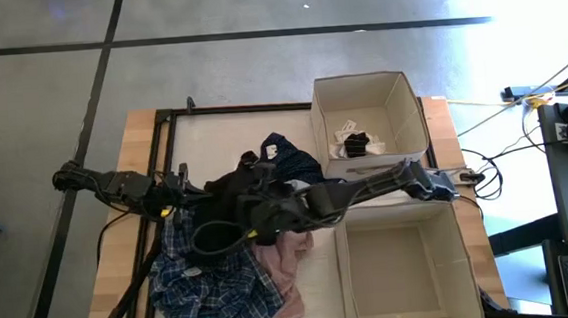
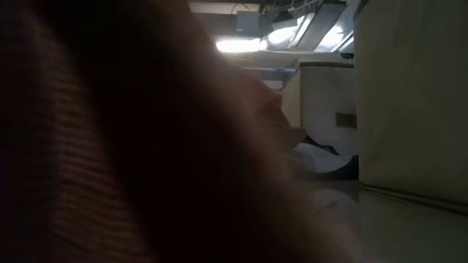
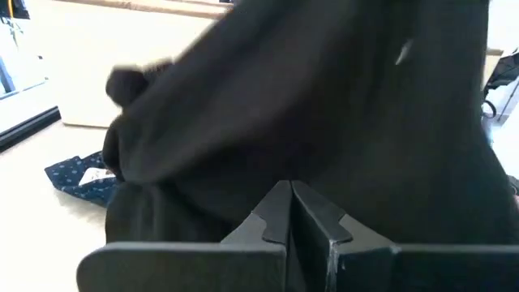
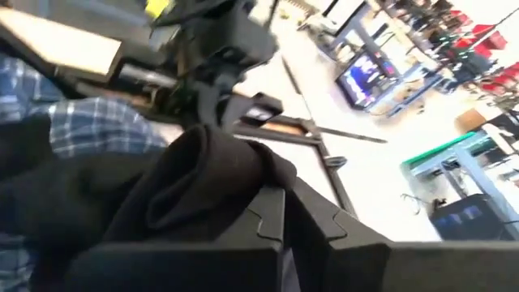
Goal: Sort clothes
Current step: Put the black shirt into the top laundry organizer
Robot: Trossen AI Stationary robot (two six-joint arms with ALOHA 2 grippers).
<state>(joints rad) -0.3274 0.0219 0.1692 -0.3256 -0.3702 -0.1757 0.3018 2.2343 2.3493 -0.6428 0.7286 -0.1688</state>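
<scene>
Black garment (image 1: 229,198) hides both clamped claws; pink cloth (image 2: 146,146) blocks low view.

My high view looks straight down on the whole table (image 1: 293,138). My low view sits at tabletop level, mostly blocked by cloth pressed close. Both wrist views look past their own fingers, right up against the black garment (image 3: 324,105), which the high view shares.
</scene>
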